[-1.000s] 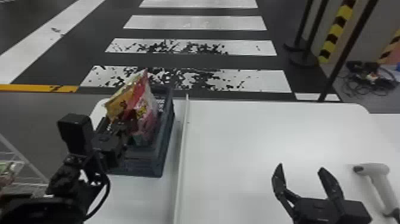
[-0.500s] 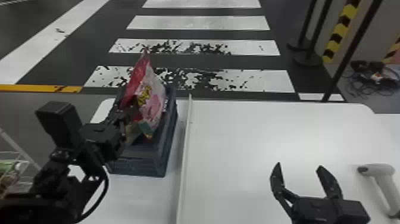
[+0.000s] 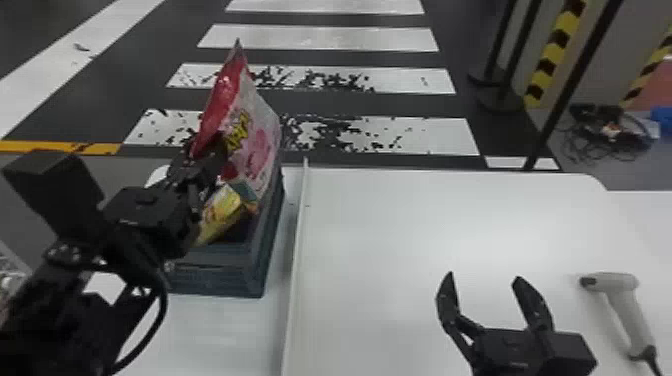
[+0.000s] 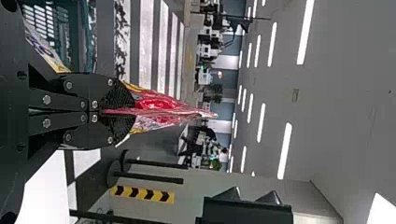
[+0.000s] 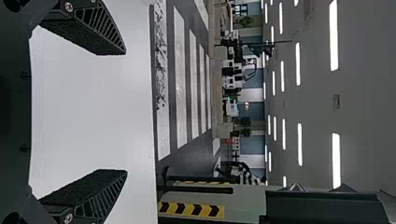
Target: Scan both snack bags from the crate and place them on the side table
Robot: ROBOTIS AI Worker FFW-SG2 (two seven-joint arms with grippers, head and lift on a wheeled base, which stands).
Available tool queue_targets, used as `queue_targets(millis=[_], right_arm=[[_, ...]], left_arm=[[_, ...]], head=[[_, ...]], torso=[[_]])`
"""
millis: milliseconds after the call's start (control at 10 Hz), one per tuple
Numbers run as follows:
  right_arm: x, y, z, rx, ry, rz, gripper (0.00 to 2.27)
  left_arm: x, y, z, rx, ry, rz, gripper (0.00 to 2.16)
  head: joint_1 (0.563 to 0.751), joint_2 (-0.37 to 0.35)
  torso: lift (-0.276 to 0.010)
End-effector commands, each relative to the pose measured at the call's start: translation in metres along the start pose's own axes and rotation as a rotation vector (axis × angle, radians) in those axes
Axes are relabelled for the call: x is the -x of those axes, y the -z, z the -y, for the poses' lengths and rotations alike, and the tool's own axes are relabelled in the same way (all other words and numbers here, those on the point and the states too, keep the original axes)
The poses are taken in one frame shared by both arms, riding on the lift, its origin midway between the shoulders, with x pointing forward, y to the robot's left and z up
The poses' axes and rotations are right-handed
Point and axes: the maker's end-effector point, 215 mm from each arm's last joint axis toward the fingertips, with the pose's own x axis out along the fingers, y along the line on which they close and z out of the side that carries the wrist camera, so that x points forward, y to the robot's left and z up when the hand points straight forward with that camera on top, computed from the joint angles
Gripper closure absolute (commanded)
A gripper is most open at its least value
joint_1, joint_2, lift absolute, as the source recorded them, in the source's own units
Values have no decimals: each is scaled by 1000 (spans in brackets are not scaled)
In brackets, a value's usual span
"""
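On the left, the left hand point(image 4: 131, 112) is pressed together on the red and pink snack bag point(image 3: 256, 145). That bag has gone up from where it was a moment ago, and now stands tall over the crate point(image 3: 222, 280). The yellow bag point(image 3: 220, 212) leans low in the crate (it must wait its turn, I think). So the first pick looks good, and a scan likely comes next. Farther right, the right hand point(image 3: 484, 277) is spread wide, with no bag, over the white surface point(image 3: 425, 235). The scanner point(image 3: 622, 300) lies at the near right.
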Motion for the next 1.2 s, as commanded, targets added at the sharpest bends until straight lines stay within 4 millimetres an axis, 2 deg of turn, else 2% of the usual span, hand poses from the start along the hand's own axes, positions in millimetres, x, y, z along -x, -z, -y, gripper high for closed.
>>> queue_targets(millis=[0,200,400,700,900,1100], right_arm=[[-1,-1,0,-1,2,3,83],[-2,-2,17,8,31,4,83],[-4,-6,34,15,61,11,83],[-7,-13,57,18,105,24,83],[-11,-22,81,16,149,40,83],[-12,-29,104,16,193,50,83]], left_arm=[[0,0,19,22,44,1,2142],[-9,1,50,28,107,5,2142],[-17,13,76,18,153,-16,2142],[-25,53,131,-12,250,-82,2142],[-31,85,184,-78,330,-121,2142],[-30,115,233,-107,411,-160,2142]], head=[[695,12],[695,-23],[695,-90],[695,-175],[695,-236],[695,-341]], torso=[[-95],[-95],[-95],[-95],[-95],[-95]])
